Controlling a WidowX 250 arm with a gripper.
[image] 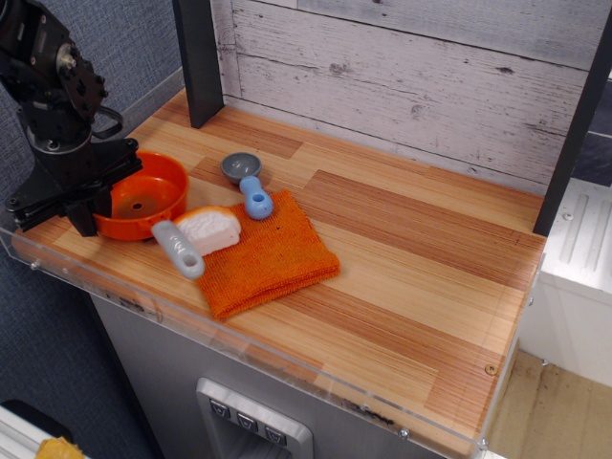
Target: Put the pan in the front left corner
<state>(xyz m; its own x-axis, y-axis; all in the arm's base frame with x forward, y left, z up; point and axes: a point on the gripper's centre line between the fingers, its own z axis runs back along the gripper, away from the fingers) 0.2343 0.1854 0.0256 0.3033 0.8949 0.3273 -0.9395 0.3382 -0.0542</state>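
The pan (143, 194) sits in the front left corner (43, 251), left of the bread (212, 229) and cloth (263, 256).

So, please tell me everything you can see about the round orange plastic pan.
The round orange plastic pan looks glossy, with a shallow bowl, a small hole in its centre and a grey looped handle pointing toward the front edge. It sits level and upright on the striped wood countertop near the front left corner. The black gripper is at its left rim; whether it grips cannot be told. The handle lies right beside the white bread piece.
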